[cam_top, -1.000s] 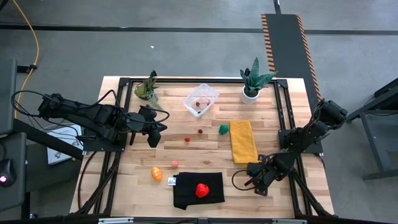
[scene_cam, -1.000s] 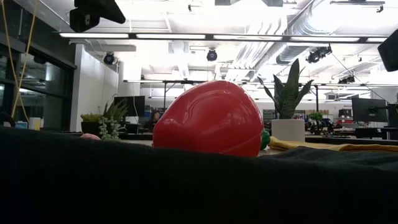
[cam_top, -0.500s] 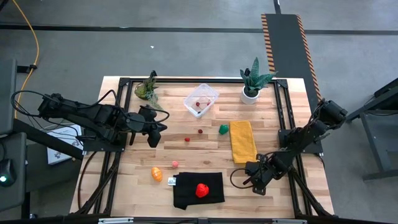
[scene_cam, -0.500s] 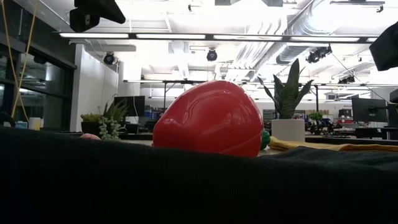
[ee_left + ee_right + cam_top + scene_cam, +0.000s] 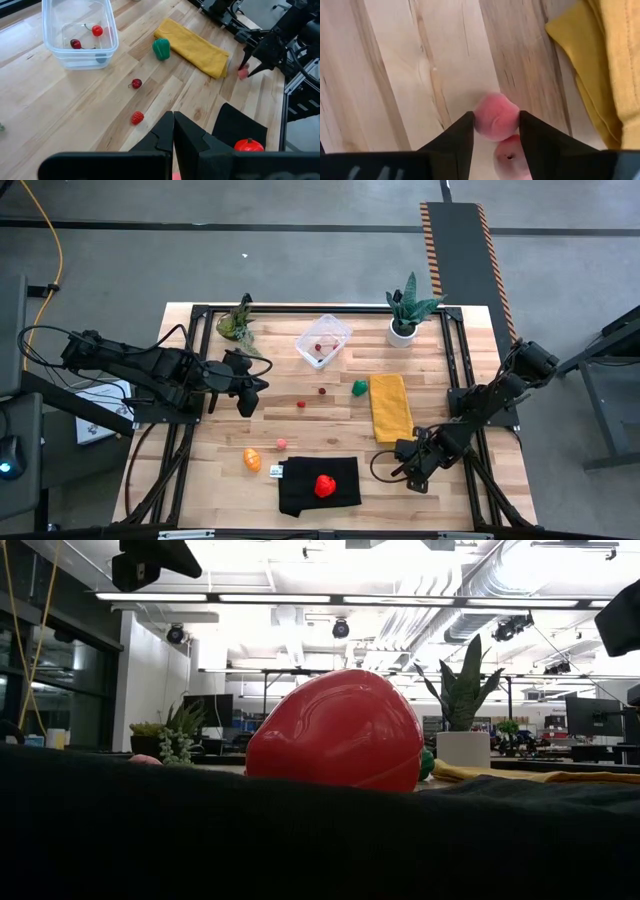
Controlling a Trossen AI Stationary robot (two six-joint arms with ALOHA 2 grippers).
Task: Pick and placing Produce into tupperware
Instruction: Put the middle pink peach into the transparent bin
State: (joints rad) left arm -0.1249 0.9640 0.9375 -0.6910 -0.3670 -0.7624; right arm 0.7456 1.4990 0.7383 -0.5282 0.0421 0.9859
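1. Nearest the front edge of the tabletop (image 5: 200, 480), a red pepper-like piece (image 5: 324, 485) sits on a black cloth (image 5: 318, 486), with an orange piece (image 5: 252, 459) and a small pink berry (image 5: 282, 444) loose on the bare wood beside it, not yet collected.
2. To the right, the right claw (image 5: 496, 125) is low over the wood beside the yellow cloth (image 5: 391, 407), its fingers pressed on either side of a pink berry (image 5: 495, 117); a second pink shape shows just under it, and I cannot tell if that is another berry.
3. Mid-table, the left claw (image 5: 173, 131) hangs closed and empty, seemingly waiting.
4. To its right lie two red berries (image 5: 311, 397) and a green piece (image 5: 358, 387).
5. Farthest, the clear tub (image 5: 323, 340) holds two cherries (image 5: 86, 37) between two potted plants (image 5: 404, 310); the gripped berry likely goes there.
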